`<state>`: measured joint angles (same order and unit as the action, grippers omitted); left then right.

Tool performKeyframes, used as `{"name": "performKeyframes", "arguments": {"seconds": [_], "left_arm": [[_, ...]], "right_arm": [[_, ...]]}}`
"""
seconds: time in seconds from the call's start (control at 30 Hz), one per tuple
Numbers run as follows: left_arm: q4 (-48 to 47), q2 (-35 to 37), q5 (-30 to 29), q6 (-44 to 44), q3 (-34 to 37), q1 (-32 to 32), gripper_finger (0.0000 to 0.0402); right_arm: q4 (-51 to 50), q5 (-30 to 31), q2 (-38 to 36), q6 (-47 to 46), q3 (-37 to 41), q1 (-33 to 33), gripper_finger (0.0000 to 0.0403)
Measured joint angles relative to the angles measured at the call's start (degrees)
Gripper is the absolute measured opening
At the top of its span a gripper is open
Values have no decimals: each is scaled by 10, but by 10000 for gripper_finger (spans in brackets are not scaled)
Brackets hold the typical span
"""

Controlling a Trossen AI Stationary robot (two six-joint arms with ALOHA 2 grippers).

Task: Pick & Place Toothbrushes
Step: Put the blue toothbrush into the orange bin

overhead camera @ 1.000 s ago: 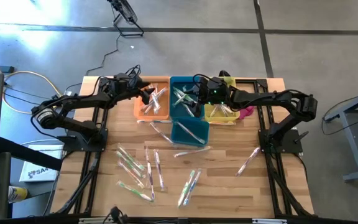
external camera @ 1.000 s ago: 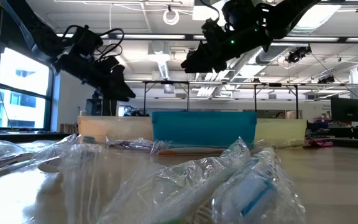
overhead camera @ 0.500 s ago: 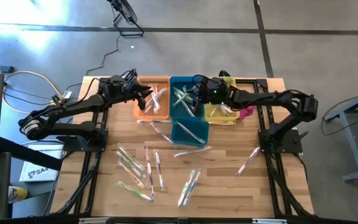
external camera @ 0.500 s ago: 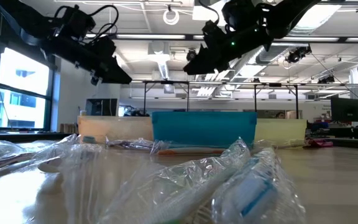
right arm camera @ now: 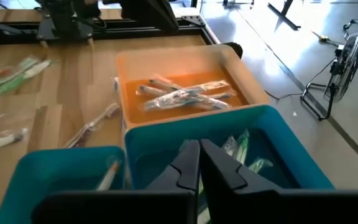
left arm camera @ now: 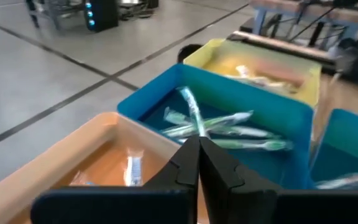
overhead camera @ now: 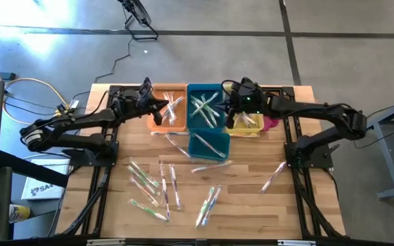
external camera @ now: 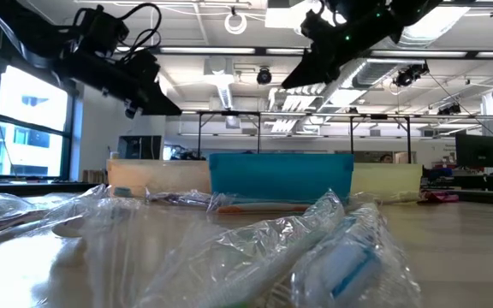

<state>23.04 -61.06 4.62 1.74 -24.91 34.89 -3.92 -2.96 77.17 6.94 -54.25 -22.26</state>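
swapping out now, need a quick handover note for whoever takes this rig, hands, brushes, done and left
Left hand: shut, empty, above the orange bin.
Right hand: shut, empty, above the blue bin.
Done: wrapped toothbrushes already lie in the orange, blue and yellow bin, and in the teal bin in front.
Left: the loose toothbrushes scattered on the table, a few right beside the bins.

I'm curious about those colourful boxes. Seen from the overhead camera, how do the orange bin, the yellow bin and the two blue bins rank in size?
1. Orange bin and far blue bin: look alike.
2. Near blue bin: smaller.
Yellow bin: partly hidden by the right gripper, so unsure.
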Motion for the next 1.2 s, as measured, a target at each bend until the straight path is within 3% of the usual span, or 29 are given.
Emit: {"name": "performKeyframes", "arguments": {"seconds": [0.17, 0.57, 0.87, 1.03, 1.2], "left_arm": [[10, 0, -65, -4, 18, -35, 4], [25, 0, -73, 1, 47, -116, 1], [15, 0, -146, 2, 48, -203, 0], [-25, 0, -194, 31, 48, -244, 0], [-169, -1, -250, 91, 9, -277, 0]], "right_arm": [[46, 1, -21, -36, 53, -7, 2], [311, -31, -153, -84, 242, -34, 2], [362, -10, -159, -89, 277, -34, 2], [367, 15, -157, -88, 278, -34, 2], [376, 14, -157, -84, 278, -34, 2]]}}
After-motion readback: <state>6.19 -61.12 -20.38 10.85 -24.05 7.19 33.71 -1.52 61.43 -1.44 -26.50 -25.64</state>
